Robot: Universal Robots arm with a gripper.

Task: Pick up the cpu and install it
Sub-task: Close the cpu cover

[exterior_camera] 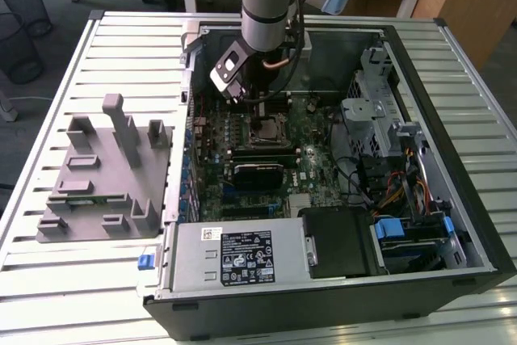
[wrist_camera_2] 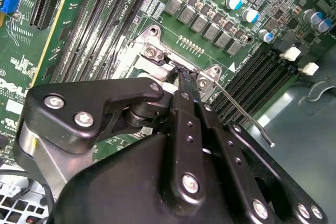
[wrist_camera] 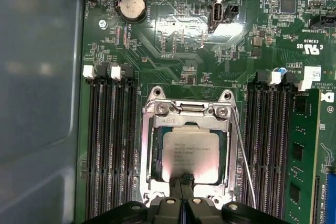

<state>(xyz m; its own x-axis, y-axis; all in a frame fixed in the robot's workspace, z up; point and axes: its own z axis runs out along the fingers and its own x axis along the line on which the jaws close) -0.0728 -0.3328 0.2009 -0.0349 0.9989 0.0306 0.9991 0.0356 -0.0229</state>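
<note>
The cpu [wrist_camera: 190, 156], a silvery square chip, lies flat inside the metal-framed socket [wrist_camera: 149, 145] on the green motherboard. In the first wrist view my gripper [wrist_camera: 182, 181] has its two black fingers pressed together, with their tips at the chip's edge. The second wrist view shows the same shut fingertips [wrist_camera_2: 182, 76] pointing down onto the socket frame [wrist_camera_2: 152, 52], and the chip is hidden behind the gripper body. In the exterior view the arm reaches into the open computer case, with the gripper [exterior_camera: 260, 112] just above the socket [exterior_camera: 271, 131].
The socket's thin wire lever [wrist_camera: 244, 156] stands free beside the frame. Black memory slots [wrist_camera: 110, 140] flank the socket on both sides. A drive cage [exterior_camera: 380, 103] and cables fill the case at the exterior view's right. A grey fixture block [exterior_camera: 105, 171] sits on the slatted table outside the case.
</note>
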